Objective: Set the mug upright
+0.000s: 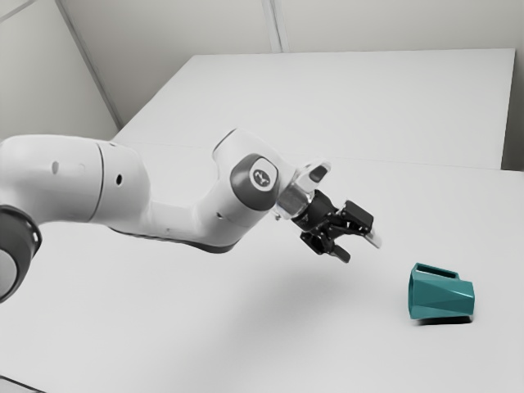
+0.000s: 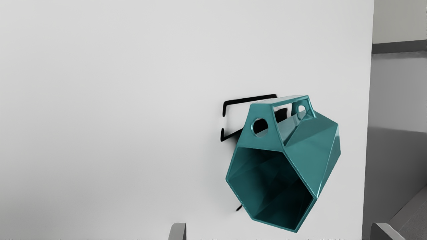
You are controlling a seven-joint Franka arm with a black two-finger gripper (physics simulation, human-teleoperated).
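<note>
Raised over a white desk point(image 1: 205, 319) at the end of a pale arm point(image 1: 172, 219): a black pincer point(image 1: 359, 247), spread wide, with nothing in its hold and well apart from a teal mug point(image 1: 443, 298). Beyond the fingertips, toward the exterior view's right: the mug itself, lying on its side rather than upright, open mouth point(image 2: 273, 188) toward the pincer, handle point(image 2: 272, 140) turned upward.

At risk on a straight approach: a shove against the rim in place of a grip, from coming in at the mouth end, or a finger snagged in the loop of the handle. Also possible: a roll from one flat facet to another after an off-centre touch, a slip on sloping walls under a loose squeeze, or a topple back onto the side after release with the base not flat. Likely costly too, with the edge of the desk beyond: a hard push outward.

Visible in the wrist view: the dark, hollow inside, round holes through the handle, and darker ground past the desk's edge. Clearer from the exterior view: the open space between pincer and mug, the arm's long reach, and a black shadow point(image 1: 444, 322) beneath the mug.
</note>
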